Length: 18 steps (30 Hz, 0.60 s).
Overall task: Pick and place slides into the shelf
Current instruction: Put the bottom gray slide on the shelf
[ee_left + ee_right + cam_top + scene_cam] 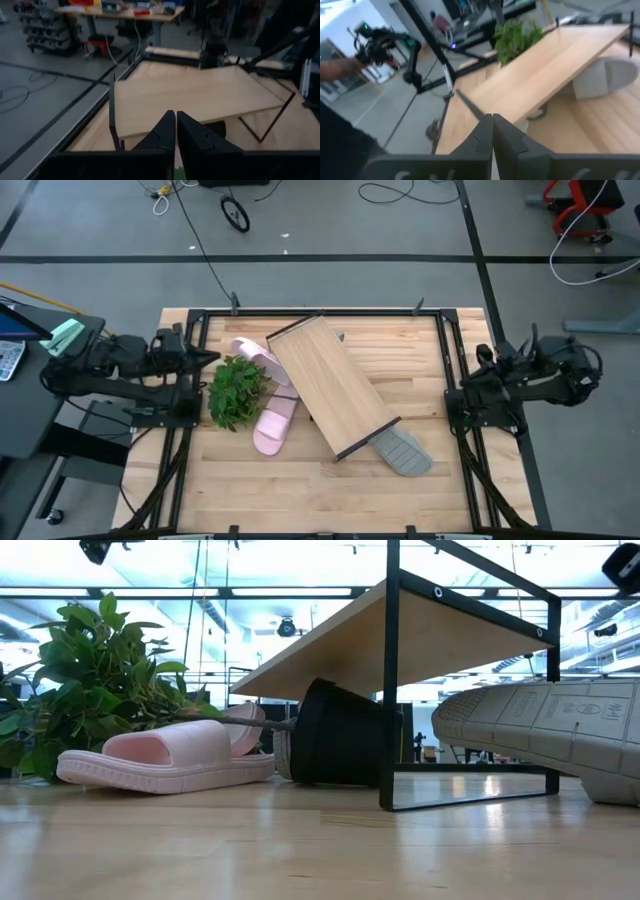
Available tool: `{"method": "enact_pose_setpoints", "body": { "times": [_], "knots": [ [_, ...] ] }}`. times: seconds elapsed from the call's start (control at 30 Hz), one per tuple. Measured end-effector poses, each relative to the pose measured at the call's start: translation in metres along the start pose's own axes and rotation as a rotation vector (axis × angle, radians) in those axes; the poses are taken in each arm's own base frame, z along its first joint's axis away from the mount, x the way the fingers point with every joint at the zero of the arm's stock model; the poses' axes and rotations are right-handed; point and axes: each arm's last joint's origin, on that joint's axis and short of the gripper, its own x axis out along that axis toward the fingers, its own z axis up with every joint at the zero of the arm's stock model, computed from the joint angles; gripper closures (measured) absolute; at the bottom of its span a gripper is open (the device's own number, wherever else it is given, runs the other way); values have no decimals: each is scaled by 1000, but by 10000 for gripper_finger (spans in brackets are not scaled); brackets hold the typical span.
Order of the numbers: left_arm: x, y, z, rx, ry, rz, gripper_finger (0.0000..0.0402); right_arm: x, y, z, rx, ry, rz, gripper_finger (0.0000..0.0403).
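Note:
The shelf (330, 385), a light-wood board on a thin dark frame, stands slantwise mid-table. Two pink slides lie at its left: one (258, 355) at the far side, one (275, 422) nearer, resting on its sole (170, 762). A grey slide (402, 451) sticks out from under the shelf's near right end, ribbed sole showing (560, 735). My left gripper (207, 358) is shut at the left edge, raised, by the plant. My right gripper (452, 395) is shut at the right edge. Both hold nothing (176, 127) (492, 130).
A green leafy plant (237, 390) lies between my left gripper and the pink slides, its black pot (340, 735) tipped on its side under the shelf. A dark rail frame (320, 312) runs round the tabletop. Bare wood lies along the near edge (300, 500).

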Motion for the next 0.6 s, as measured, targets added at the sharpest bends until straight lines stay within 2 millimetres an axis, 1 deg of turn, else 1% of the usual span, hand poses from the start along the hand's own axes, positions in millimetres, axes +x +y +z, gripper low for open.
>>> {"method": "enact_pose_setpoints", "body": {
  "times": [0.13, 0.27, 0.43, 0.6],
  "knots": [
    [9, -4, 7, -65, 69, 21, 385, 0, 6, 7, 12, 94, 22, 389],
    [15, -6, 13, -129, 109, 43, 380, 5, 11, 13, 23, 194, 61, 389],
    [16, -7, 17, -119, 92, 40, 373, 14, 13, 20, 63, 249, 44, 389],
    [20, -9, 20, -195, 74, 38, 369, 27, 14, 24, 135, 298, 11, 389]
  ]
}}
